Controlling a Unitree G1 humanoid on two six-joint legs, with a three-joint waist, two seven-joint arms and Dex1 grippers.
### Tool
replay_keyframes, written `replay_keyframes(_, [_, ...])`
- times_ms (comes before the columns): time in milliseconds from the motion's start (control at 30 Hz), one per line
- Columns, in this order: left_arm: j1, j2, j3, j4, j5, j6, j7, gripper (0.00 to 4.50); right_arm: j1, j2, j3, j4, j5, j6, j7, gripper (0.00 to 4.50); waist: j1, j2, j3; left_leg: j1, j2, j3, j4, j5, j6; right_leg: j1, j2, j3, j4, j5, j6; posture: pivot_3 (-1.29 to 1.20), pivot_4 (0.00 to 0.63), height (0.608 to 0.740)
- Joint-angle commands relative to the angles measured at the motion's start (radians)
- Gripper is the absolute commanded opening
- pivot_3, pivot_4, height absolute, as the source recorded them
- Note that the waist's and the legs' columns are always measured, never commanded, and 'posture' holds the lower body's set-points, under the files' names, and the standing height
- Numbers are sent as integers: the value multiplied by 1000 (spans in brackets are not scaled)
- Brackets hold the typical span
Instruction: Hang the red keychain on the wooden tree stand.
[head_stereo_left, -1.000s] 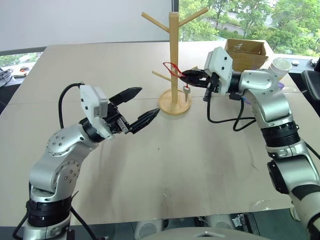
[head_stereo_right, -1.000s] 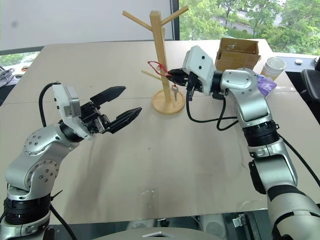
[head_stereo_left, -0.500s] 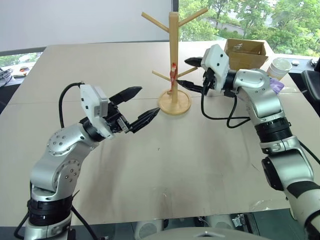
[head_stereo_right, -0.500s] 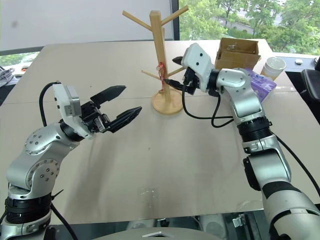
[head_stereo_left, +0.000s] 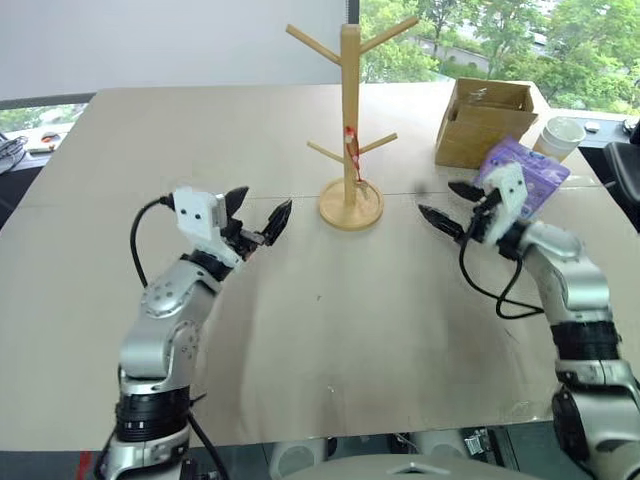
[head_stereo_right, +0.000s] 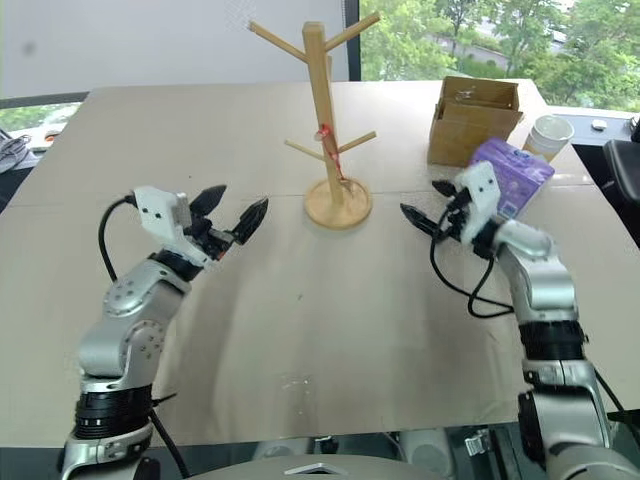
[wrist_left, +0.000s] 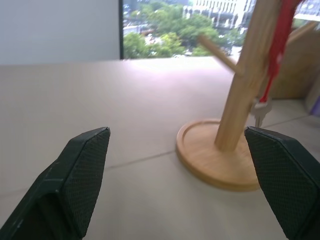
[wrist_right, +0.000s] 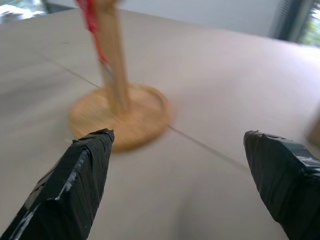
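Red keychain (head_stereo_left: 351, 150) hangs on wooden tree stand (head_stereo_left: 349, 110), ahead between my grippers. My left gripper (head_stereo_left: 256, 213) and right gripper (head_stereo_left: 449, 206): fingers wide apart, empty.

Both silver jointed arms reach forward low over the table, elbows bent. The left gripper (head_stereo_left: 258, 213), two black tapered fingers on a white wrist block, stands spread and empty. The right gripper (head_stereo_left: 446, 206), built alike, points inward with fingers wide apart, holding nothing.
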Motion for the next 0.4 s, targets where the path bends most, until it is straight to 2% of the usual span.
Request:
replay_keyframes(33, [25,-50,0,56,73,-113,46,4500,71,41,-55,-50,-11,-74,-115,4443,-1,0,0,0,0,0,0,0,0,0,0,0,0,0,0,0,150,740])
replay_keyframes(233, [40,-107,20,145,125,-215,86,4500,122,99,-110,44,-58,-230,-269,4443,0,0,0,0,0,0,0,0,0,0,0,0,0,0,0,0,150,740])
replay_keyframes(400, [36,-122,27,177,150,-228,116,4500,130,121,-120,100,-66,-309,-321,4443,1,-1,0,0,0,0,0,0,0,0,0,0,0,0,0,0,150,740])
